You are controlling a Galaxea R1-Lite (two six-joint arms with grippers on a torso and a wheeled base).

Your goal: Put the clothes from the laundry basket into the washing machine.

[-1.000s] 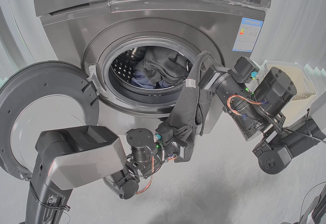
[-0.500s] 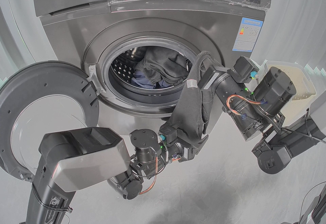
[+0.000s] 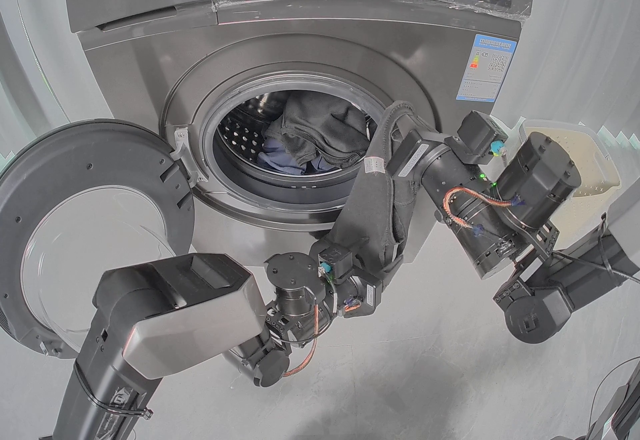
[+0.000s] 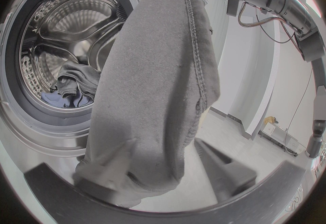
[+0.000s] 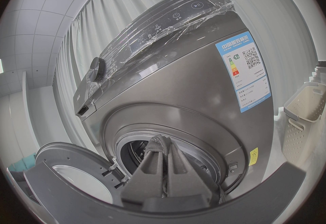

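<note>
Item: dark grey garment (image 3: pixel 373 208), hanging from the right gripper in front of the washing machine (image 3: pixel 133 61). Right gripper (image 5: pixel 163 150): fingers pressed together, pinching the garment's seamed top edge; a fold of cloth bulges just beyond the fingertips, a white label hangs just beside them. Left gripper (image 4: pixel 164 141): fingers (image 4: pixel 220 170) spread wide; the garment's lower end hangs down between them, lying against one finger and apart from the other. Whether that finger grips the cloth cannot be told. Drum (image 4: pixel 68 21): open, straight ahead of the right fingertips and off to one side of the left fingers. Contents: a dark crumpled piece (image 3: pixel 320 124) on top of a pale blue piece (image 3: pixel 280 158), both well beyond either gripper's fingertips. Door (image 3: pixel 87 161): swung fully open, on the far side of the opening from the right fingers. Laundry basket (image 5: pixel 299 133): cream, perforated wall, standing beside the machine, behind the right fingers and well apart from them.
</note>
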